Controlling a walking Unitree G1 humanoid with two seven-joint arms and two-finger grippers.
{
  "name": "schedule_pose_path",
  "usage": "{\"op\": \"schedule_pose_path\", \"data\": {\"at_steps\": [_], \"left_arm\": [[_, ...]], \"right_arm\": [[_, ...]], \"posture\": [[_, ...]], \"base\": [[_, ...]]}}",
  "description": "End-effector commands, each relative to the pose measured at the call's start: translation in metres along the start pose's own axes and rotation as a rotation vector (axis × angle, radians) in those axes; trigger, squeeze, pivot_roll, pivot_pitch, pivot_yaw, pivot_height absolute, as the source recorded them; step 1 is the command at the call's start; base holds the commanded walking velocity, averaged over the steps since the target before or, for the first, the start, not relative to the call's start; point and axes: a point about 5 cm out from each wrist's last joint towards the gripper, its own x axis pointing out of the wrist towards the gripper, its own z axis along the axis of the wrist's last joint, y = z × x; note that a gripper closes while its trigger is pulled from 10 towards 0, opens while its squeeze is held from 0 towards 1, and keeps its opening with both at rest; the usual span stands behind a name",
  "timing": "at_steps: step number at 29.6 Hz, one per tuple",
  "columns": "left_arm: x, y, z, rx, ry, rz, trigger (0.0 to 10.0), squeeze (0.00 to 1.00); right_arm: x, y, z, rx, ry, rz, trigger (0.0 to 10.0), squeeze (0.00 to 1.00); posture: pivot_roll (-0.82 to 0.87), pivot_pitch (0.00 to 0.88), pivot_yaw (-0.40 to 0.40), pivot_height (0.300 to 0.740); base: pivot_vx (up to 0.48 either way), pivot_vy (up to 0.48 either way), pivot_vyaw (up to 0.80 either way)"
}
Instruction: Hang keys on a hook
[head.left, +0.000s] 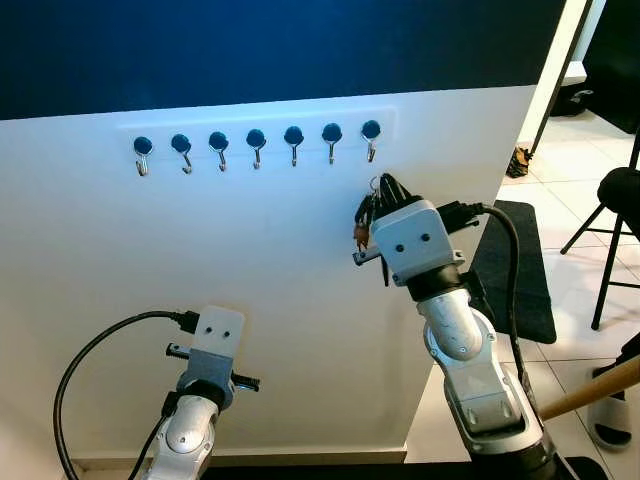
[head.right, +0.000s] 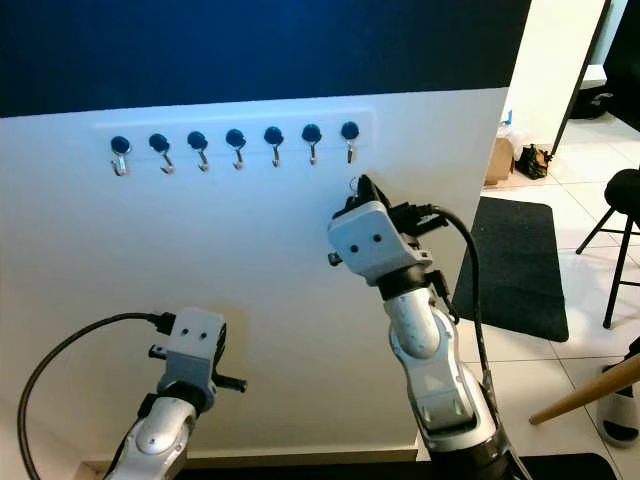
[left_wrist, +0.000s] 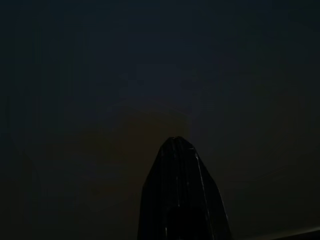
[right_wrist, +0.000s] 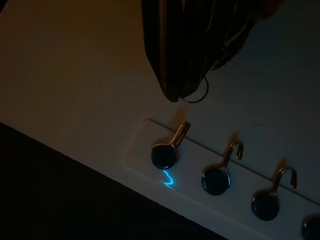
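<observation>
A white rack (head.left: 390, 118) on the white wall carries a row of several metal hooks with dark blue heads. My right gripper (head.left: 385, 187) is raised against the wall just below the rightmost hook (head.left: 371, 139) and is shut on a bunch of keys (head.left: 363, 222), which hangs down at the gripper's left side. In the right wrist view the key ring (right_wrist: 196, 95) sticks out past the black fingertips (right_wrist: 172, 87), a short way from the rightmost hook (right_wrist: 172, 145) and apart from it. My left arm (head.left: 207, 375) is held low in front of the wall.
The wall ends at a corner right of the rack. Beyond it lie a tiled floor, a dark mat (head.left: 520, 270), a black stool (head.left: 620, 215) and a wooden stick (head.left: 590, 390) at the lower right. A dark blue band (head.left: 280, 45) tops the wall.
</observation>
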Motion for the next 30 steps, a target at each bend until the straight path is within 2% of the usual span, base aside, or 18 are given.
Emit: {"op": "schedule_pose_path", "data": {"at_steps": [1, 13, 26, 29, 30], "left_arm": [[-0.002, -0.002, -0.005, -0.002, 0.020, -0.005, 10.0, 0.00], [-0.002, -0.002, -0.005, -0.002, 0.020, -0.002, 10.0, 0.00], [0.000, -0.004, -0.004, -0.003, 0.014, -0.009, 10.0, 0.00], [0.001, -0.004, -0.004, -0.004, 0.014, -0.008, 10.0, 0.00], [0.000, -0.004, -0.004, -0.004, 0.014, -0.007, 10.0, 0.00]], "right_arm": [[0.002, -0.004, 0.010, -0.001, -0.058, -0.022, 10.0, 0.00], [0.009, -0.017, 0.034, 0.003, -0.182, -0.146, 10.0, 0.00], [0.019, -0.019, 0.030, -0.051, -0.151, -0.182, 10.0, 0.00], [0.025, -0.015, 0.026, -0.055, -0.139, -0.150, 10.0, 0.00], [0.028, -0.011, 0.024, -0.030, -0.126, -0.128, 10.0, 0.00]], "posture": [[0.02, 0.147, 0.101, 0.740], [0.02, 0.142, 0.098, 0.740], [0.02, 0.137, 0.101, 0.740], [0.02, 0.134, 0.098, 0.740], [0.02, 0.134, 0.096, 0.740]], "base": [[0.000, 0.000, 0.00], [0.000, 0.000, 0.00], [0.000, 0.000, 0.00], [0.000, 0.000, 0.00], [0.000, 0.000, 0.00]]}}
